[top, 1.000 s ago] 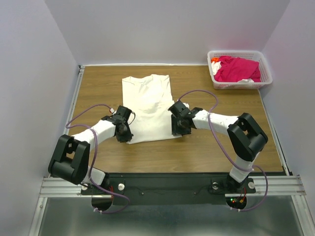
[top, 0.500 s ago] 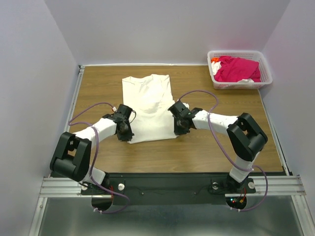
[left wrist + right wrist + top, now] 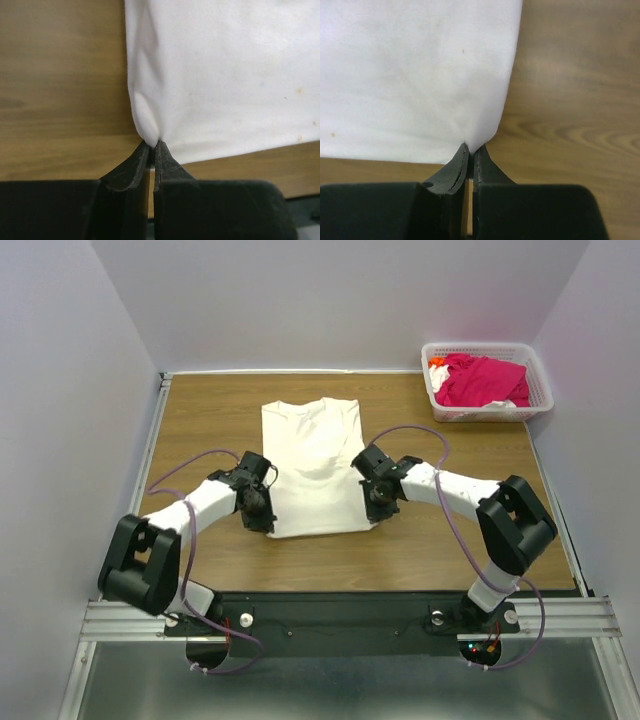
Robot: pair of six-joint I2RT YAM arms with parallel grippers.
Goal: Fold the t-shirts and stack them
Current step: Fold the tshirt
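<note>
At table point(image 3: 450, 540) center, the white shirt point(image 3: 315, 460) lies flat, collar toward 12 o'clock. The left gripper point(image 3: 151, 146) is clenched on the shirt's 7 o'clock hem corner. The right gripper point(image 3: 470, 149) is clenched on the 5 o'clock corner. The pink shirt point(image 3: 485, 380) lies heaped in the basket point(image 3: 487, 347) at 2 o'clock.
</note>
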